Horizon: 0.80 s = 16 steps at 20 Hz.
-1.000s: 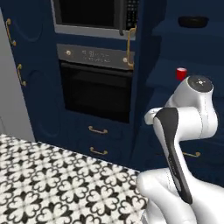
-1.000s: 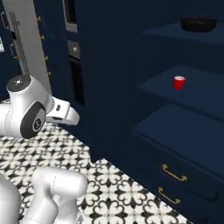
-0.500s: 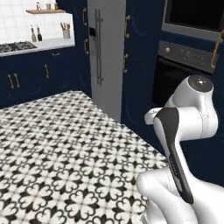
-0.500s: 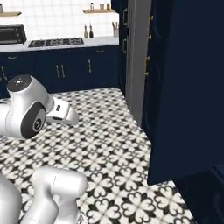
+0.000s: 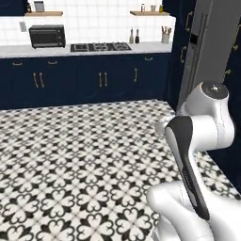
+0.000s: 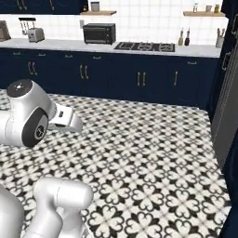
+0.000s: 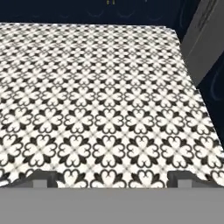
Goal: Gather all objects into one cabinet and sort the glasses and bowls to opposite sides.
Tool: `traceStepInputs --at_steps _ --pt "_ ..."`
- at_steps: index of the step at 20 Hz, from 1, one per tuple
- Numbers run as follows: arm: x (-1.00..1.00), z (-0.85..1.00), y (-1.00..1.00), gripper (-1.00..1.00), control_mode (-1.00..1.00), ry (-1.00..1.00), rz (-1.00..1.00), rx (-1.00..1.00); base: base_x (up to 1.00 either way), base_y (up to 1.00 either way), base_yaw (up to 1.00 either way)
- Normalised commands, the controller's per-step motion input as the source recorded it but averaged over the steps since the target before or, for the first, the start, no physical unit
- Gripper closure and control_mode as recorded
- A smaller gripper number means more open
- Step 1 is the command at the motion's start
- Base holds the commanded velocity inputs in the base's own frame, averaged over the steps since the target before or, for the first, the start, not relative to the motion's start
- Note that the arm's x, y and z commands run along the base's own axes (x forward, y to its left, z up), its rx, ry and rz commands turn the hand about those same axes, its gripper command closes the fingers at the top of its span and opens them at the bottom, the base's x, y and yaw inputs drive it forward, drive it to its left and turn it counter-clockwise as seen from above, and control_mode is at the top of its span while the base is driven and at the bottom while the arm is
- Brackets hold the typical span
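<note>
across the far wall runs a low navy counter with gold handles, carrying a black toaster oven, a gas hob and two slim bottles; a wooden shelf hangs above. a grey fridge stands at the right, with a dark navy unit just beside it. between them and the arm lies bare black-and-white patterned floor — nothing stands on it. the pincer points down at that floor, fingertips spread wide, holding nothing. no cup or bowl can be made out.
</note>
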Motion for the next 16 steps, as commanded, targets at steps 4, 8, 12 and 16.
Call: traceStepInputs --at_steps 4,8,12,16 --pt "0.0 0.0 0.0 -1.0 1.0 0.0 0.0 0.0 1.0 0.17 0.48" --pt "0.0 0.0 0.0 -1.0 1.0 0.0 0.0 0.0 1.0 0.13 0.34" --pt "0.0 0.0 0.0 -1.0 1.0 0.0 0.0 0.0 1.0 0.12 0.17" --pt "0.0 0.0 0.0 -1.0 1.0 0.0 0.0 0.0 1.0 0.22 0.06"
